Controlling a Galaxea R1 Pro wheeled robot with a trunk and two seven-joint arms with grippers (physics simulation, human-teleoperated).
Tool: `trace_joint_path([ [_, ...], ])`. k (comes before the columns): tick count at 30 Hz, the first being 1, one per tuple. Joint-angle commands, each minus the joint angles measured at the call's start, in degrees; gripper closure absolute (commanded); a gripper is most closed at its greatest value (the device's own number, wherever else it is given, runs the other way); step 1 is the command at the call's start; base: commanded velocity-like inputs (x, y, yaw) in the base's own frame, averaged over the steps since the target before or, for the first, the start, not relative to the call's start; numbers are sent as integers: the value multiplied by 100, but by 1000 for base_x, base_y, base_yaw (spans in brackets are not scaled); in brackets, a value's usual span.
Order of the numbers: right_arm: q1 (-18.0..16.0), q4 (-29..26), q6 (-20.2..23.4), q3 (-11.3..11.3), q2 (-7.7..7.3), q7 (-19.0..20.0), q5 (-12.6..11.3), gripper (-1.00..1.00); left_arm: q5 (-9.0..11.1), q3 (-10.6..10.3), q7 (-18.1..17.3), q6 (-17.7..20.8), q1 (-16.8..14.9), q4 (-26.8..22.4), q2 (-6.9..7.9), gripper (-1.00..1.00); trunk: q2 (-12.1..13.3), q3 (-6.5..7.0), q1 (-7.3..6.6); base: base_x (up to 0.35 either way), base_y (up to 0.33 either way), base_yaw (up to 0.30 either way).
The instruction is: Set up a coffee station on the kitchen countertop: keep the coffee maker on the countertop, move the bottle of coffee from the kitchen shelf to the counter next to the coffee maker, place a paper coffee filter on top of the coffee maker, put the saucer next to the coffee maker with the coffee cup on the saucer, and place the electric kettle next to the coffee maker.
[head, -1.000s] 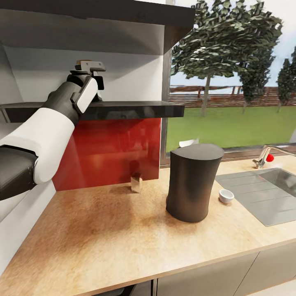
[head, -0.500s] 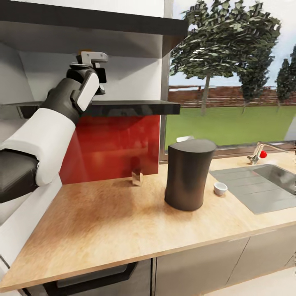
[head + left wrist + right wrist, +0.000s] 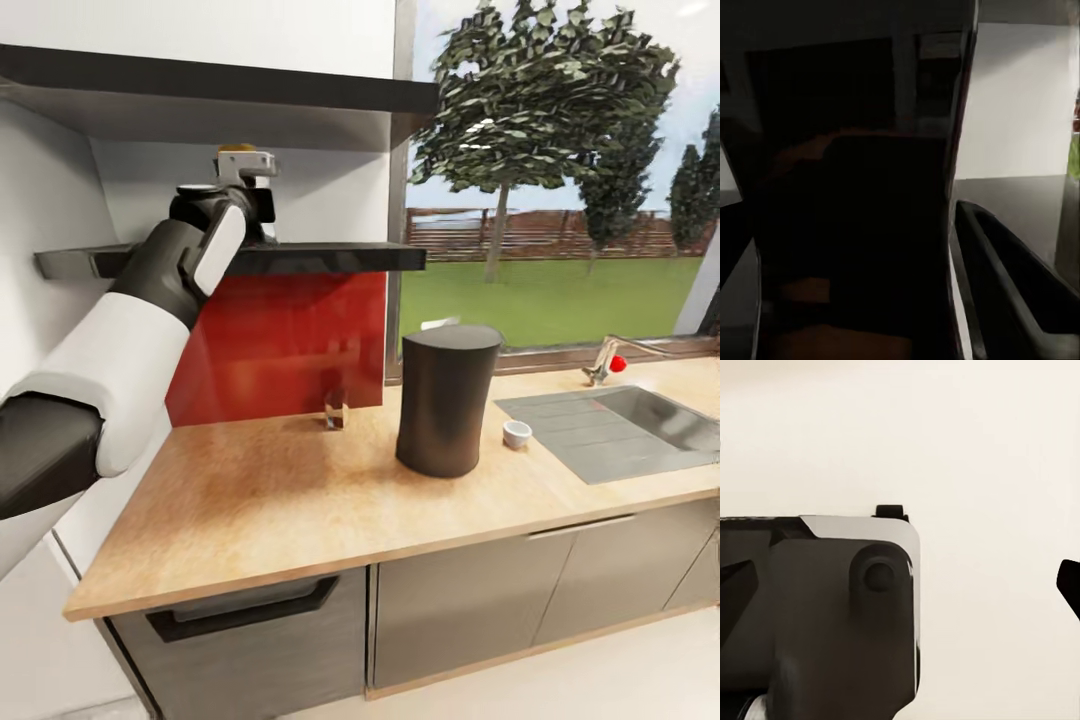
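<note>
The bottle of coffee (image 3: 238,151), its yellow cap peeking above the left gripper (image 3: 245,170) on the kitchen shelf (image 3: 330,258), at eleven o'clock from the coffee maker (image 3: 445,400), looks rigid, light and slippery, best held at its waist; whether the jaws are clamped I cannot tell.

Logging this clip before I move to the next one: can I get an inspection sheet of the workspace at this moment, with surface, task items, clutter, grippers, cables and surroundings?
Surface: kitchen countertop, light wood-grain, over grey cabinet fronts.
Task items: coffee maker upright on the countertop; coffee cup beside it toward the sink, no saucer under it; a white tip behind the coffee maker's top, not identifiable; a yellow cap shows above the left gripper at the kitchen shelf.
Clutter: small glass-like object by the red backsplash.
Grippers: left at the shelf, a dark object filling its wrist view, grip cannot be judged; right cannot be judged.
Cables: nothing seen.
Surroundings: sink, tap, window onto lawn and trees.
</note>
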Motion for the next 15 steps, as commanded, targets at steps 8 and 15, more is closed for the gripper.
trace_joint_path([
  [8, 0, 2, -166, -43, 6, 6, 59, -100, 41, -3, -746, 97, 155, -874, 29, 100, -7, -5, -1, -221, 0, 0],
  [15, 3, -4, -170, -43, 9, 6, 59, -100, 35, 74, -1833, 396, 470, -1466, 64, 100, -7, -5, -1, -15, 0, -76],
])
